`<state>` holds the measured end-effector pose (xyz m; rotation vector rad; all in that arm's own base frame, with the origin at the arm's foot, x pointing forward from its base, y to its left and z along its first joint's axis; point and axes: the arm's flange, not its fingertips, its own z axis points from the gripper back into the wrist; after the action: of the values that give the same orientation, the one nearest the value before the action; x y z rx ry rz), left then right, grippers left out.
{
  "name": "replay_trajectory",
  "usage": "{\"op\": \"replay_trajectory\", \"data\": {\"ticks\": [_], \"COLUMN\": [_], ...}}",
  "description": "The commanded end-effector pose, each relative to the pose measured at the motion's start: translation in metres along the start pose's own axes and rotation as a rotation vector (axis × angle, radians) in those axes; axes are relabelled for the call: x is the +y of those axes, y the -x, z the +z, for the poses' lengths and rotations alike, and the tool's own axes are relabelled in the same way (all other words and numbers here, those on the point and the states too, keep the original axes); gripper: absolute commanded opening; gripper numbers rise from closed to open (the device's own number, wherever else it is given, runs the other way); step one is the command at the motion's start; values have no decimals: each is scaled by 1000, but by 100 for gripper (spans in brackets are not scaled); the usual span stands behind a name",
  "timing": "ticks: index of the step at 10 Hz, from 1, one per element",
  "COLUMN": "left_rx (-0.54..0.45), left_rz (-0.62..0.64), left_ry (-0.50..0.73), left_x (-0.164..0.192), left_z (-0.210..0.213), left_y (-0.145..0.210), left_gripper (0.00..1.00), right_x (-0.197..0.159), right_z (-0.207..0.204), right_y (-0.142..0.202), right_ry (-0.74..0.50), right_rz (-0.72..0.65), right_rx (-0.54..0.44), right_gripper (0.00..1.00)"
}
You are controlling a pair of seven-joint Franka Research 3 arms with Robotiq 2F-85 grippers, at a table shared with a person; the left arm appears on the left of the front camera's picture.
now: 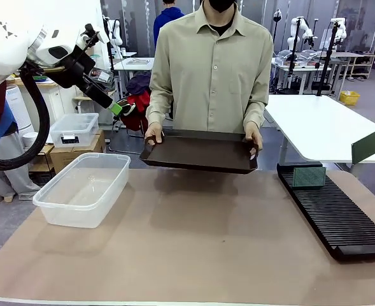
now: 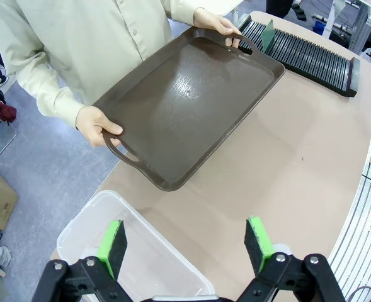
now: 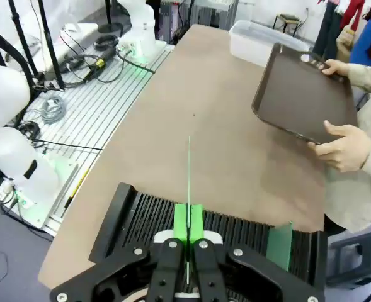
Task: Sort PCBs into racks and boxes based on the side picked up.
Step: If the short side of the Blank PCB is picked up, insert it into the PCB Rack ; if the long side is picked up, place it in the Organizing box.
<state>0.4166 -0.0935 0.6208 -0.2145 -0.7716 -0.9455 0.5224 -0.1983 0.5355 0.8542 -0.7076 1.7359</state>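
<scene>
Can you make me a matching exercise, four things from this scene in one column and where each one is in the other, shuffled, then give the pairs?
Things:
1. tray
2. clear tub
3. PCB edge-on
4. second PCB

Places:
A. standing upright in the black rack
B. clamped between the pads of the right gripper
C. held above the table by both of the person's hands
D. resting on the table's left side, below the open left gripper

Pairs: 1-C, 2-D, 3-B, 4-A
</scene>
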Motion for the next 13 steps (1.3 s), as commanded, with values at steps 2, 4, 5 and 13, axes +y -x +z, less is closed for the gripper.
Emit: {"op": "replay_trajectory", "data": {"ticks": [2,4,5,13], "left_rx": [2,2,2,2], "left_rz": [7,7,7,7], "left_ry": [1,1,1,1], "left_x": [0,0,0,0], "left_z": [0,0,0,0], "left_y": [2,2,2,2], "left_gripper": [100,100,100,100], "right_x": [0,-4,-6,-24], "right_z": [-1,-4,-12,-86], "right_y": [-1,6,12,60], "right_ry": [-7,7,-8,-48], "right_rz": [-11,29,58,106], "right_rx": [2,4,4,44], "right_gripper": [2,2,2,2]}}
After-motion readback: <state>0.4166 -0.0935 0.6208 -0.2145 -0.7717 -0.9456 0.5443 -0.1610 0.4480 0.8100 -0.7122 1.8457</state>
